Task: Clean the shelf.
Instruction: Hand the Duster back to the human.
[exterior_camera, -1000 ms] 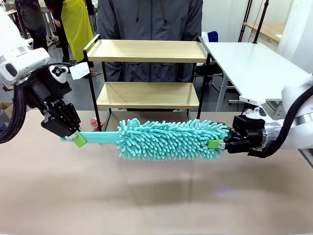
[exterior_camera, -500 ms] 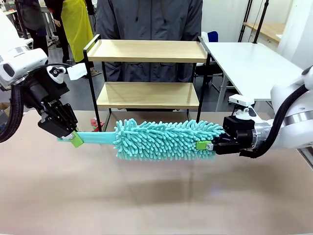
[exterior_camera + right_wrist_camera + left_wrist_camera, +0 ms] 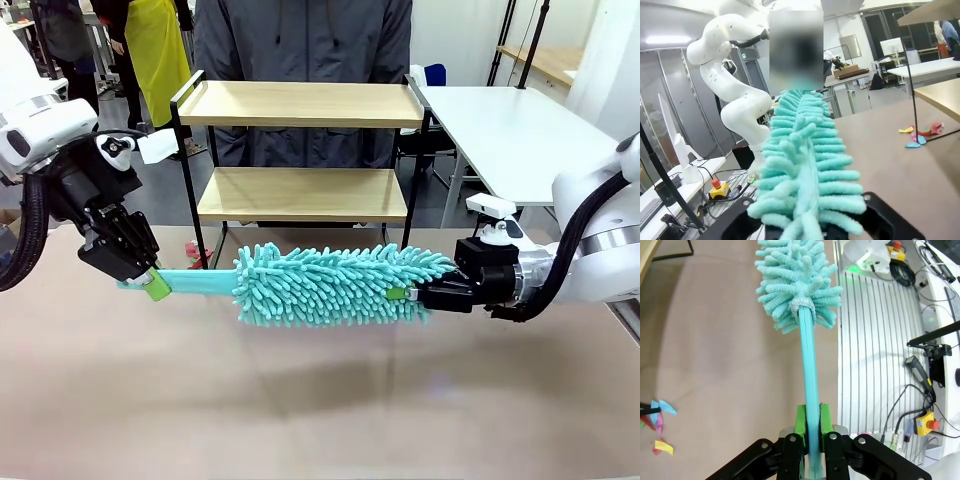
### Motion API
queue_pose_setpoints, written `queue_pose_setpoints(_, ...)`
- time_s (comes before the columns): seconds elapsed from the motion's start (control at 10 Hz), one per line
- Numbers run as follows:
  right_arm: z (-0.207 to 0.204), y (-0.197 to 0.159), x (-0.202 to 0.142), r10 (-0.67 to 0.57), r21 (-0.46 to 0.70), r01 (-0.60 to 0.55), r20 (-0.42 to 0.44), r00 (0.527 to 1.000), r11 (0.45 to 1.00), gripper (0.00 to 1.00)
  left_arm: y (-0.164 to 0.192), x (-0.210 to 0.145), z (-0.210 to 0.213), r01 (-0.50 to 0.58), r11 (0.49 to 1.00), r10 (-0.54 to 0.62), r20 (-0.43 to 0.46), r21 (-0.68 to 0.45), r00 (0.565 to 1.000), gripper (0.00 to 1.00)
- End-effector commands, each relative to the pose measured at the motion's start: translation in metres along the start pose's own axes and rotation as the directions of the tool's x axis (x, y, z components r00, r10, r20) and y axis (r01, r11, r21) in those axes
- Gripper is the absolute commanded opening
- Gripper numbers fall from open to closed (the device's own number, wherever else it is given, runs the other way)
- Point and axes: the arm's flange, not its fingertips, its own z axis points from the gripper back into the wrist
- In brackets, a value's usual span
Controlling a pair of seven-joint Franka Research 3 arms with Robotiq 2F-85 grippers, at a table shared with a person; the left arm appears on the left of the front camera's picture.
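The shelf [image 3: 300,105], a two-tier wooden rack with a black frame, stands at the far side of the table, both boards bare. In front of it a teal fluffy duster [image 3: 330,285] hangs level above the table. My left gripper [image 3: 155,285] is shut on the end of the duster's flat teal handle [image 3: 809,370], green pads [image 3: 800,422] pressed on both sides. My right gripper [image 3: 405,294] comes in from the right, its fingers sunk into the fringe at the duster's far tip and closed on it. In the right wrist view the duster's fringe [image 3: 800,160] hides the fingers.
A person [image 3: 300,40] stands right behind the shelf. Coloured paper scraps [image 3: 198,255] lie on the table by the shelf's left leg. A white table [image 3: 510,120] stands at the back right. The brown tabletop [image 3: 320,400] in front is bare.
My right gripper has moved left, deeper into the duster's fringe, and closed on its tip. The duster and the left gripper have shifted slightly left.
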Motion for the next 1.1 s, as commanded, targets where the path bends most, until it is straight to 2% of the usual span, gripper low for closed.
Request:
queue_pose_setpoints(0.0, -0.013, 0.077, -0.012, -0.021, -0.030, 0.021, -0.002, 1.000, 0.999, 0.00, -0.002, 0.005, -0.001, 0.012, 1.000, -0.012, 0.013, -0.005, 1.000, 0.13)
queue_pose_setpoints(0.3, -0.019, 0.075, -0.010, -0.007, 0.003, 0.007, -0.011, 1.000, 1.000, 0.00, -0.002, 0.005, -0.001, 0.012, 1.000, -0.012, 0.013, -0.005, 1.000, 0.13)
queue_pose_setpoints(0.4, -0.018, 0.074, -0.010, -0.040, 0.063, 0.039, 0.021, 0.999, 0.997, 0.00, -0.002, 0.005, -0.001, 0.012, 1.000, -0.012, 0.013, -0.005, 1.000, 0.13)
queue_pose_setpoints(0.6, -0.013, 0.067, -0.008, -0.104, 0.103, 0.094, 0.096, 0.990, 0.990, 0.00, -0.002, 0.005, -0.001, 0.012, 1.000, -0.012, 0.013, -0.005, 1.000, 0.13)
queue_pose_setpoints(0.7, -0.002, 0.005, 0.002, -0.014, 0.041, 0.013, 0.019, 1.000, 0.999, 0.00, 0.001, -0.002, 0.002, -0.004, 1.000, 0.004, 0.000, 0.002, 1.000, 0.13)
queue_pose_setpoints(0.8, -0.002, 0.005, 0.002, -0.014, 0.041, 0.013, 0.019, 1.000, 0.999, 0.00, -0.001, 0.001, 0.003, 0.039, 0.999, -0.039, -0.021, -0.001, 0.999, 0.69)
queue_pose_setpoints(0.9, -0.002, 0.005, 0.002, -0.014, 0.041, 0.013, 0.019, 1.000, 0.999, 0.00, -0.004, 0.004, 0.006, 0.044, 0.999, -0.044, 0.003, -0.013, 0.999, 0.70)
queue_pose_setpoints(1.0, -0.002, 0.005, 0.002, -0.014, 0.041, 0.013, 0.019, 1.000, 0.999, 0.00, -0.006, 0.003, 0.012, 0.038, 0.999, -0.037, 0.017, -0.008, 0.999, 1.00)
